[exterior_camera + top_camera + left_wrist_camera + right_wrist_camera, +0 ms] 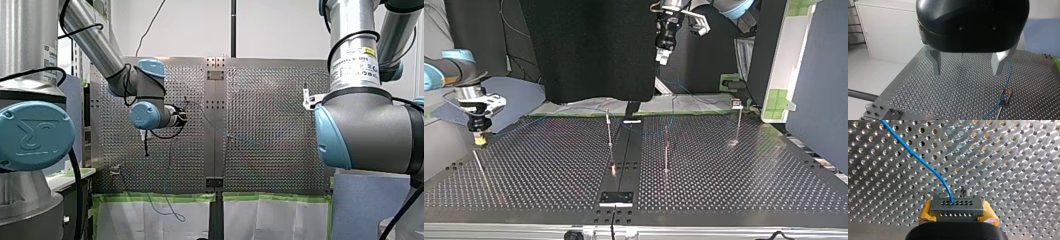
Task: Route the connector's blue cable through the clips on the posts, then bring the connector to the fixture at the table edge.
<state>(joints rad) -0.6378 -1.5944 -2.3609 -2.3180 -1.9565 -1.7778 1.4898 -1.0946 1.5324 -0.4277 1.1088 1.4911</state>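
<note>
The right gripper [957, 214] clamps the connector [956, 205], blue cable [920, 161] trailing ahead; the left gripper [966, 66] gapes empty. Likely final delivery, needing careful alignment.

Pretty clearly a robotics lab: silver perforated metal table [549, 165], grey blue-capped robot arms [145, 95] left and right.

1. In the right wrist view the connector [957, 206] hides most of my right pincer [957, 213]; only bits of yellow pads [924, 216] peek out.
2. The blue cable [920, 160] runs off that picture's edge.
3. In the left wrist view one post [1001, 110] is cut off by the edge.
4. In the top view the clips [608, 118] are too small to see what they hold.
</note>
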